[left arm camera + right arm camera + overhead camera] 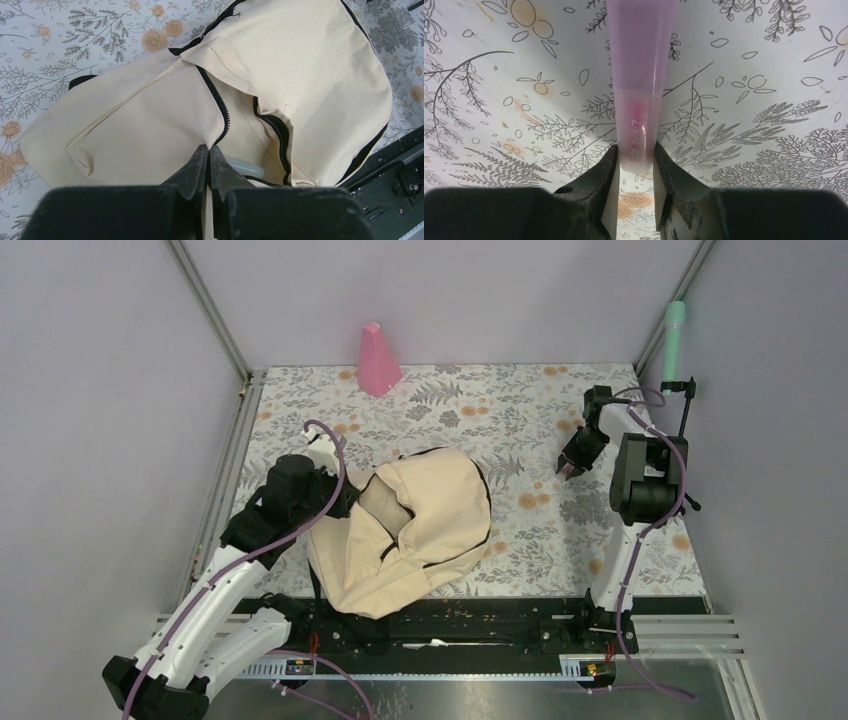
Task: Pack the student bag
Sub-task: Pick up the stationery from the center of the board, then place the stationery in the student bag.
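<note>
The right pincer [635, 167] is clenched on the narrow flat end of a translucent pink tube [639, 65]. Its two dark fingers [604, 175] press that end from either side. The tube runs straight out ahead of the pincer and widens as it goes, with small print on the part nearest the fingers. Under and around it spreads the floral tabletop [774, 75]; I cannot tell whether the tube rests on it or hangs just above.

The left pincer [210, 159] is clenched too, nipping a fold of cream cloth at the rim of the student bag [300, 65], just beside its black zipper [220, 105]. The zipper is undone, and the bag gapes directly ahead of this pincer. Something pale and glossy [245, 167] shows inside the gap, too hidden to name. The bag lies slumped on the tabletop, reaching from the left pincer toward the near edge, and sits well apart from the right pincer, off to its left.

Farther out, beyond the left pincer, a pink cone [378, 360] stands upright at the far edge. Beyond the right pincer a mint-green stick [675, 340] rises by the corner post.
</note>
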Robot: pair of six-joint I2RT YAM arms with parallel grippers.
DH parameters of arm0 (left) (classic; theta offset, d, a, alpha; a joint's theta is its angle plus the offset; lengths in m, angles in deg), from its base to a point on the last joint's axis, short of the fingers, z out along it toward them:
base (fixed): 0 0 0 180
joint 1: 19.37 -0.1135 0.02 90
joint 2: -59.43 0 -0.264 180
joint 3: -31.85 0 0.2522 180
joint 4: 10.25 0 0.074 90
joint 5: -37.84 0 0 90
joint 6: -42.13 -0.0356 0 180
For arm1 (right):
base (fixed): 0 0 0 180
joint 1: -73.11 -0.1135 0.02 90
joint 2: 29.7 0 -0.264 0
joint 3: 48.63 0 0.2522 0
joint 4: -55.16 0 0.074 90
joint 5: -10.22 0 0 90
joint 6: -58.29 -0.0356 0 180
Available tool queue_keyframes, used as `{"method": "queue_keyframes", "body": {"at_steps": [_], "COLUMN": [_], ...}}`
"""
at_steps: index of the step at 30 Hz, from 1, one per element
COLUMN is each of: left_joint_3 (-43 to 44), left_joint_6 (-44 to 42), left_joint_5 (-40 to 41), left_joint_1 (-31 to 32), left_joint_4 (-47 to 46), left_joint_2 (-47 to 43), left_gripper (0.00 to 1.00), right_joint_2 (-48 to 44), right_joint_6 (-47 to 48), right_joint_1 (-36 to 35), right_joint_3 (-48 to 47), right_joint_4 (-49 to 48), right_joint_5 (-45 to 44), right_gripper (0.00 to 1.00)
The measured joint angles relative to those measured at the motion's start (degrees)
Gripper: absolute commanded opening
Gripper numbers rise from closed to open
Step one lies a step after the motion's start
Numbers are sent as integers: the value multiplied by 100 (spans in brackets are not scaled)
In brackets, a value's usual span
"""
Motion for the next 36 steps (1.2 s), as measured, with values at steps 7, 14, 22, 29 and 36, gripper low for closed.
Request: {"method": "queue_keyframes", "body": {"at_steps": [7,14,22,29,36], "left_joint_3": [0,-24,-81,-79,-79], "left_joint_6": [0,-9,-96,11,122], "left_joint_5": [61,175,251,251,251], "left_joint_1": [0,0,0,0,0], "left_joint_4": [4,2,-4,-4,0], "left_joint_2": [-59,-74,-149,-149,-146], "left_gripper": [0,0,0,0,0], "right_joint_2": [-782,-2164,-3477,-4330,-4701], "right_joint_6": [317,643,892,1093,1088], "right_joint_1": [-7,-37,-352,-1478,-2780], "right_joint_3": [876,1755,2881,3005,2649], "right_joint_4": [-396,-807,-1305,-1311,-1211], "right_joint_5": [87,468,1366,1926,2173], "right_gripper": [0,0,0,0,0]}}
